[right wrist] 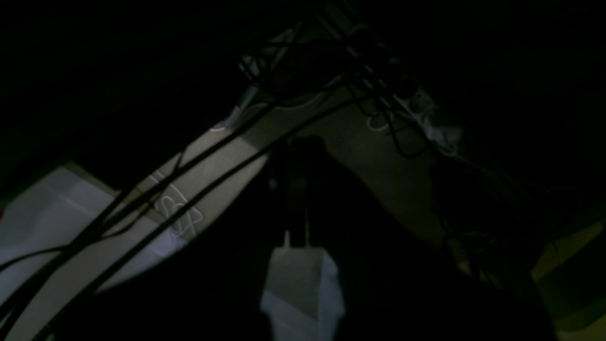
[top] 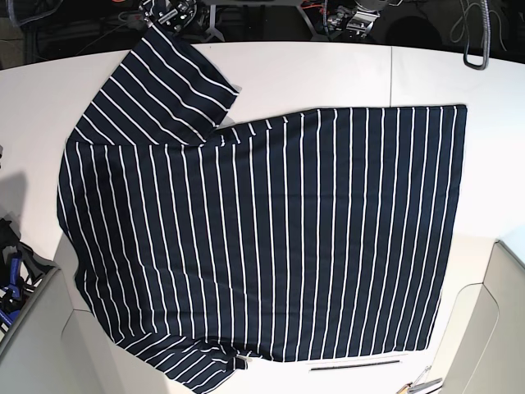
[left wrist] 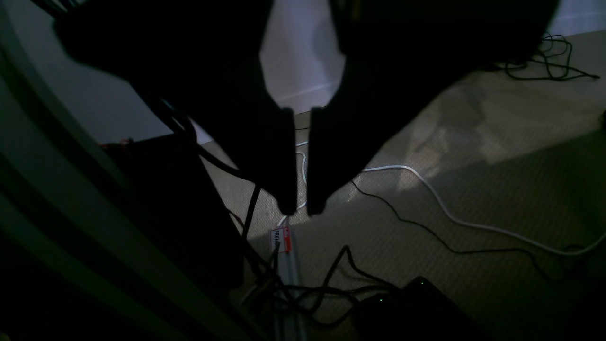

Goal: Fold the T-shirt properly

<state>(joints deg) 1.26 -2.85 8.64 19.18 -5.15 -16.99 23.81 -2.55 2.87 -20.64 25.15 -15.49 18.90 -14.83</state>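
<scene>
One dark navy short-sleeved T-shirt (top: 271,238) with thin white stripes lies spread flat across the white tabletop (top: 328,74) in the base view, covering most of it; one sleeve reaches toward 11 o'clock, the hem edge faces 3 o'clock; the left gripper (left wrist: 301,208) hangs over carpet and a white cable (left wrist: 450,213), fingertips nearly together, holding nothing; the right gripper's state I cannot tell, its view too dark.

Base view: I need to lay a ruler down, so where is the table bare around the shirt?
Bare white table runs along the far edge beyond the T-shirt, right of its upper sleeve. Some also shows to the left and right of the shirt.
</scene>
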